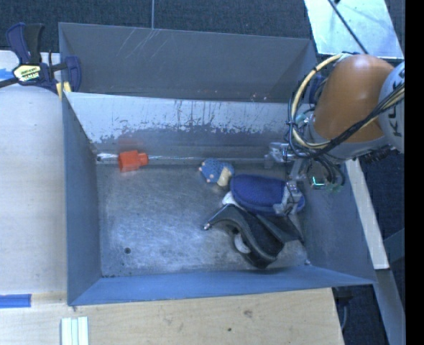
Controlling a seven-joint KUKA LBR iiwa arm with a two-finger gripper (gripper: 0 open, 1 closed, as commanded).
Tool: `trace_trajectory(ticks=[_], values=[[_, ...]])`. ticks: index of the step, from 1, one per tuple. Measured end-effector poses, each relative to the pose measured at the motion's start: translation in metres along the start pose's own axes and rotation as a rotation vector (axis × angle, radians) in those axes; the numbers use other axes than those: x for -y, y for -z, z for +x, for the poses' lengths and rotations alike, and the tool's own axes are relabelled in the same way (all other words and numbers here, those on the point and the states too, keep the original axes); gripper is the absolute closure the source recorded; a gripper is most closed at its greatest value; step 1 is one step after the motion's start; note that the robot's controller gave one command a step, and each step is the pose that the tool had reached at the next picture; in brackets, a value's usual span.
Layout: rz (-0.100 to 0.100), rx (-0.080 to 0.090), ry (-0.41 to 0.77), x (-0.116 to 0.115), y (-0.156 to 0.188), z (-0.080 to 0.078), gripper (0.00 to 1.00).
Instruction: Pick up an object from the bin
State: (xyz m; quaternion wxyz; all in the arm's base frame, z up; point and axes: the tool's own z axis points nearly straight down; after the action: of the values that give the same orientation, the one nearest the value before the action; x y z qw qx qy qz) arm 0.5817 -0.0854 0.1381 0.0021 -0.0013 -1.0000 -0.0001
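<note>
My gripper (294,191) hangs at the right side of the bin, its lower end against the right end of a dark blue rounded soft thing (256,191). Just below that blue thing lies a black curved tool with a grey-white part (251,236), near the bin's front right corner. A small blue and yellow thing (216,171) rests to the left of the gripper, close to the back wall.
A small orange-red block (132,160) lies at the back left, at the seam where the bin's floor meets the back wall. The arm's orange cover and cables stand over the bin's right wall.
</note>
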Motion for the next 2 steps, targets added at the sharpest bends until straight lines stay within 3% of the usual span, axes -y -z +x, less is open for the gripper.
trace_trajectory(ticks=[1,2], values=[[-0.002,0.025,-0.070,-0.0784,-0.0507,0.0220,0.00],[-0.001,0.041,-0.070,-0.0782,-0.0463,0.0175,1.00]])
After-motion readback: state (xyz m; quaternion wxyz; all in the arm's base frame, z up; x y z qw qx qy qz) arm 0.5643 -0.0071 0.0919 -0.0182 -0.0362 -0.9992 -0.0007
